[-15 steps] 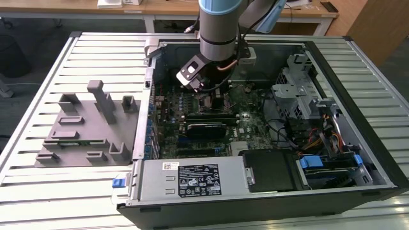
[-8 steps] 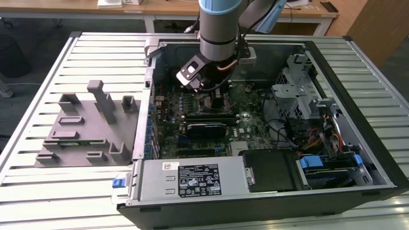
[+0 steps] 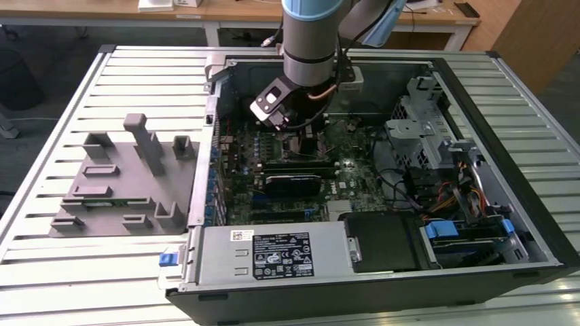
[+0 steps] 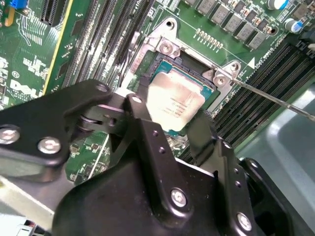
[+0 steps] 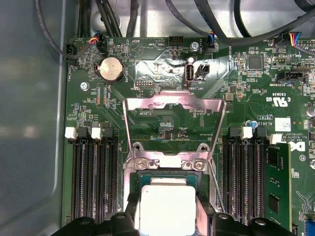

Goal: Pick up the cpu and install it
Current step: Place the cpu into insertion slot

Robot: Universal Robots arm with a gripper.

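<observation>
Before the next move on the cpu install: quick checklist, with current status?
1. ok: load plate is flipped up off the socket.
2. ok: lever is released, swung out to the side.
3. ok: hand is closed on two opposite edges of the cpu.
4. ok: cpu sits within the socket frame's outline in both wrist views.
5. cannot tell: whether the cpu is seated flat or just above the contacts.
6. cannot tell: whether the cpu's corner mark matches the socket's.
</observation>
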